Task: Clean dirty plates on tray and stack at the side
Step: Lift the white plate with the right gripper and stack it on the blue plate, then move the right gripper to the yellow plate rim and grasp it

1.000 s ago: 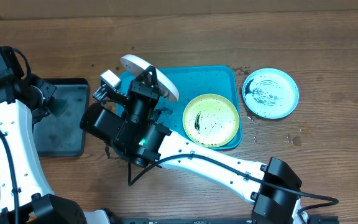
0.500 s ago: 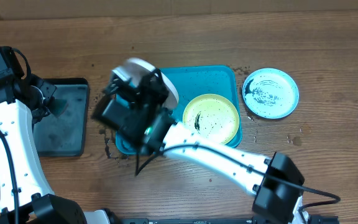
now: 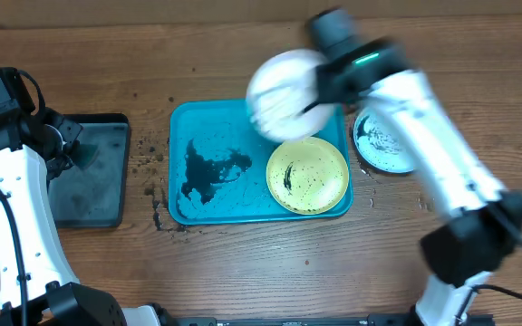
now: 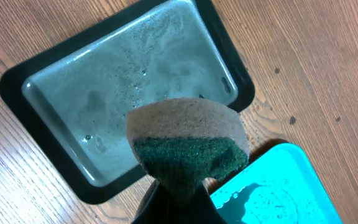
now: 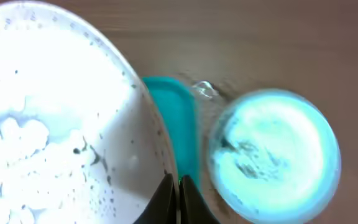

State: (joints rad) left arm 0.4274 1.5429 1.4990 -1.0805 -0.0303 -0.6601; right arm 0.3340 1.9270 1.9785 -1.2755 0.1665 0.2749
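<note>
Probably a robotics lab bench, judging by 2 white robot arms (image 3: 7, 208) at a wooden table (image 3: 243, 272) holding a turquoise tray (image 3: 252, 201).

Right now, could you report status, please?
Right hand shut on white plate, airborne over tray edge. Left hand shut on sponge. Yellow plate on tray; blue plate outside.

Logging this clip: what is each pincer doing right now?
Left pincer: shut on the sponge.
Right pincer: shut on the white plate, at its rim.
</note>
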